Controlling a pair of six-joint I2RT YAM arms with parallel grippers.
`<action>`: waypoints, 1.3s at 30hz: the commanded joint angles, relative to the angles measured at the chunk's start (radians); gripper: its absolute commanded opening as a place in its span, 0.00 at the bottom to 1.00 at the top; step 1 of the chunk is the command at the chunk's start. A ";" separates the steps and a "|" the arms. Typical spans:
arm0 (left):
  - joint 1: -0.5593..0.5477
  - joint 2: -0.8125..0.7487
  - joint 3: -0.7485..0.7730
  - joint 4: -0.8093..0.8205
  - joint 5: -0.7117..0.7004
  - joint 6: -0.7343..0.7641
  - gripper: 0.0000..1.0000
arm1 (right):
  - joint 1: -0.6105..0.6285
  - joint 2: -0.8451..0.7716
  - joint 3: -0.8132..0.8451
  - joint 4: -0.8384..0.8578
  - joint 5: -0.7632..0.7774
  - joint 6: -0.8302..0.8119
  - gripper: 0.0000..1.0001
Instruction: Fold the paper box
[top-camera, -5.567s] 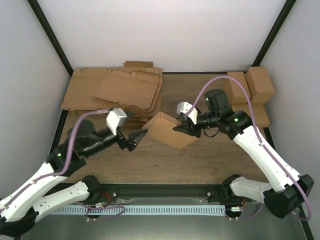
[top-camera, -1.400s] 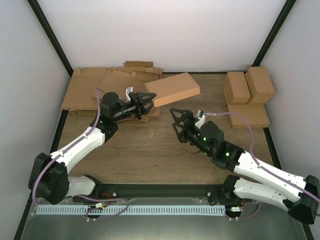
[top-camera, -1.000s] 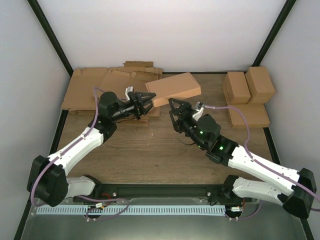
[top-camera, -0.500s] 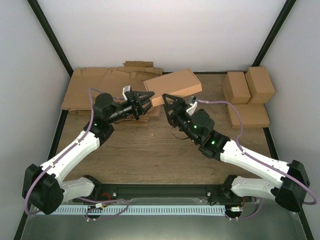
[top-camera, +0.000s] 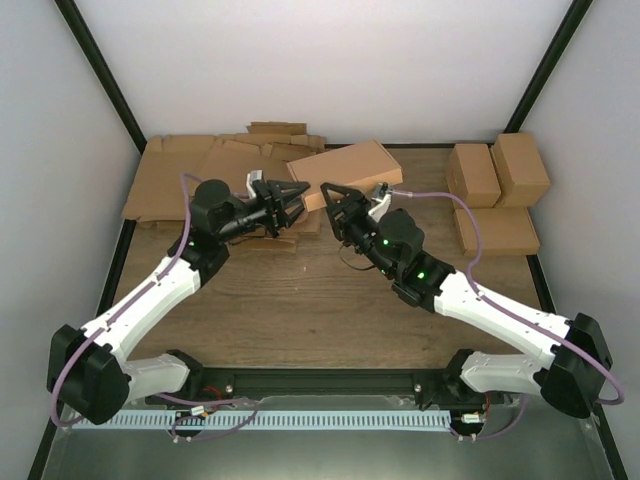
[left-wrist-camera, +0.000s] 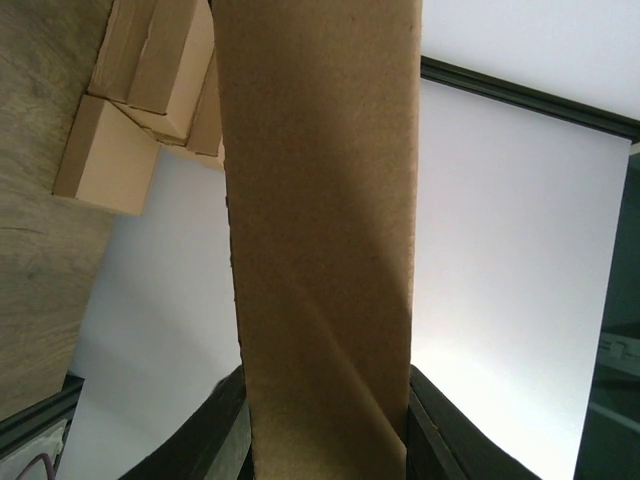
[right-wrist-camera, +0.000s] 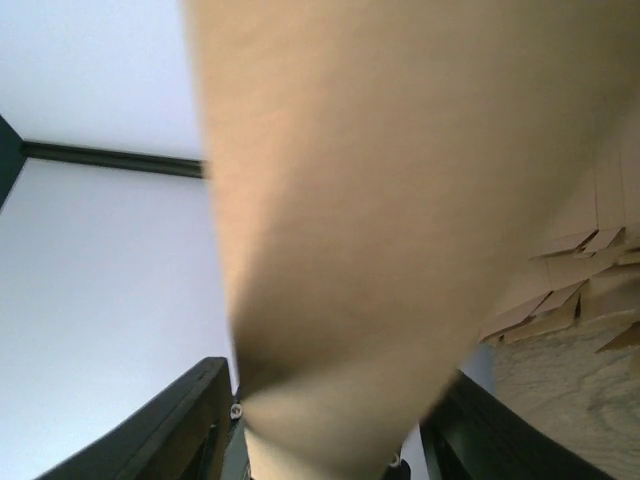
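The paper box (top-camera: 352, 170) is a folded brown rectangular box held up in the air above the back of the table. My left gripper (top-camera: 299, 197) is shut on its left end. In the left wrist view the box (left-wrist-camera: 320, 200) fills the space between both dark fingers (left-wrist-camera: 215, 435). My right gripper (top-camera: 338, 198) reaches up at the box's near long side, close beside the left one. In the right wrist view the blurred box (right-wrist-camera: 400, 200) sits between the spread fingers (right-wrist-camera: 190, 425), with a thin gap at the left finger, so this gripper is open around it.
A pile of flat cardboard sheets (top-camera: 195, 180) lies at the back left, under and behind the left gripper. Three finished boxes (top-camera: 497, 175) stand at the back right. Black frame posts (top-camera: 100, 75) rise at both back corners. White walls close the sides.
My right arm has swung up and left from mid-table to the box, its jaws narrowing around it. The left gripper keeps holding the box, which has shifted only slightly.
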 joint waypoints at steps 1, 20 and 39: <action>-0.003 0.014 0.045 -0.024 0.033 0.018 0.30 | -0.004 0.006 0.038 0.000 -0.007 -0.002 0.49; -0.003 0.032 0.046 -0.214 0.037 0.145 0.58 | -0.030 -0.089 -0.171 0.092 0.102 -0.014 0.21; 0.019 -0.048 0.045 -0.435 -0.032 0.341 0.95 | -0.518 -0.567 -0.687 0.051 -0.239 -0.052 0.19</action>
